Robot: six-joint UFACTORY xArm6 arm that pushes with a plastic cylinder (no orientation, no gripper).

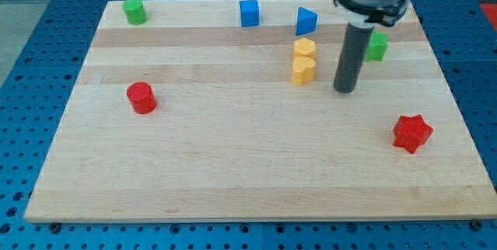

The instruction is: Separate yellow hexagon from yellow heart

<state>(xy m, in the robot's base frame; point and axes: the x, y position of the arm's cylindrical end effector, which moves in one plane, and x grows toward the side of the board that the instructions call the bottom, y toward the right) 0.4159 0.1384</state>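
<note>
yellow blocks (304, 48) (303, 69): 2 | blue blocks (248, 12) (306, 21): 2 | green blocks (135, 10) (377, 46): 2 | red blocks (141, 97) (411, 133): 2

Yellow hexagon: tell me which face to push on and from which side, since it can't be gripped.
Set my tip in the seam where the upper yellow block, which looks like the yellow hexagon, touches the lower one, the yellow heart. Come from the view's right, where my tip already stands, then push the upper block's lower face toward the view's top.

- A light wooden board (233, 172) is seen resting on a blue perforated table (46, 17).
- Relative to the yellow hexagon (304, 48): the yellow heart (303, 70) touches below; blue triangle (306, 21) above; blue cube (248, 13) upper left; red cylinder (141, 98) far left; green cylinder (135, 11) farthest upper left; green block (377, 46) right; red star (411, 133) lower right.
</note>
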